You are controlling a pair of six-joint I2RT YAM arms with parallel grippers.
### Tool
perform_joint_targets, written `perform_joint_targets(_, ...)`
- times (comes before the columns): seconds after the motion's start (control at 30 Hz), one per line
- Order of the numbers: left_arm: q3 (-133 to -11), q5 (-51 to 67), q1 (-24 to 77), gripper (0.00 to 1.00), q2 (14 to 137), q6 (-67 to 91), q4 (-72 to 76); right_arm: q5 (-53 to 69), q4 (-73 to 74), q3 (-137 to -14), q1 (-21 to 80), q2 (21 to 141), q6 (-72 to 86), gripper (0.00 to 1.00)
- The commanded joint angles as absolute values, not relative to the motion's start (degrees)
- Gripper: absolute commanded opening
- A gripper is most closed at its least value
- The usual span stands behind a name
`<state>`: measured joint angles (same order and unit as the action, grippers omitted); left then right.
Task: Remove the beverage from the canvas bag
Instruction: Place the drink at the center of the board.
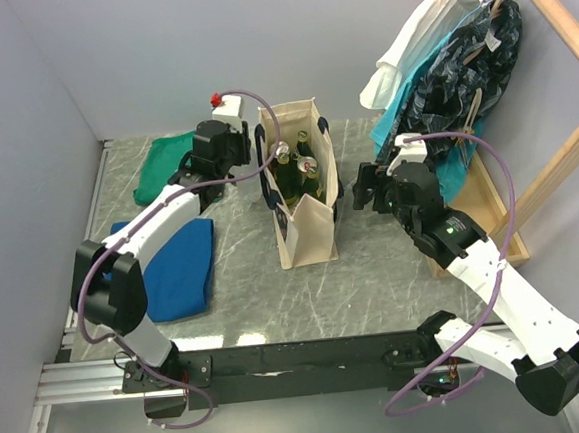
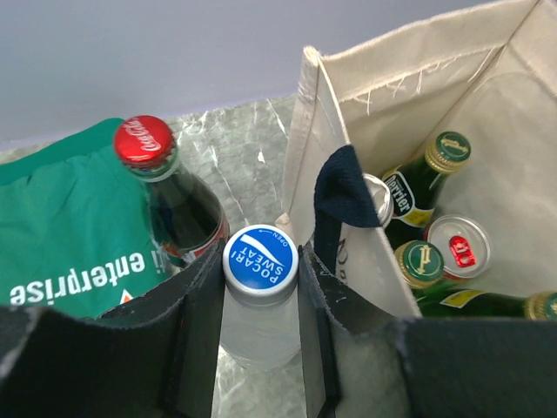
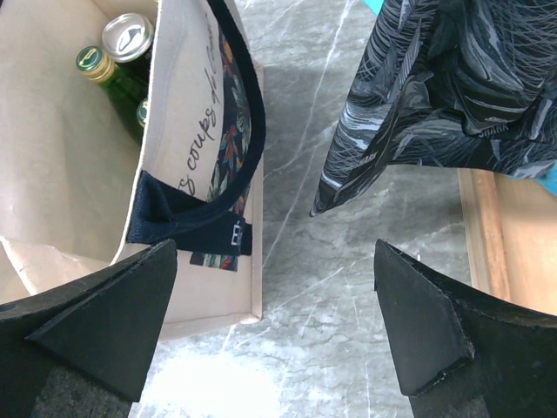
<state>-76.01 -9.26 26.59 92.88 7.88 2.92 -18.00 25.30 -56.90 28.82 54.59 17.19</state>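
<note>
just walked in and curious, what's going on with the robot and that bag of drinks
The left tool is closed on a blue-capped Pocari Sweat bottle, just outside the canvas bag on its left side, next to a cola bottle standing by the green cloth. Green bottles and cans are in the bag. The right tool sits open on the bag's other side, holding nothing.

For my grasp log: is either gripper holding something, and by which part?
The left gripper holds the Pocari Sweat bottle, jaws on its body just below its cap. The right gripper is open, holding nothing.
</note>
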Motion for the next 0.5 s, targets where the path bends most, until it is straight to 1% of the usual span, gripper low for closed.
perform_joint_targets(0.0,-78.40,-6.94,26.28,0.01,91.84,5.80,18.45,-18.99,24.52,-58.10,27.95,54.49,16.44,1.00)
perform_joint_targets(0.17,-80.77,-7.29,26.28,0.01,94.65,5.10,18.37,-18.90,24.52,-58.10,27.77,55.02,16.52,1.00)
perform_joint_targets(0.47,-77.96,-8.52,26.28,0.01,96.68,7.82,25.92,-18.81,24.35,-57.57,27.68,55.20,16.87,1.00)
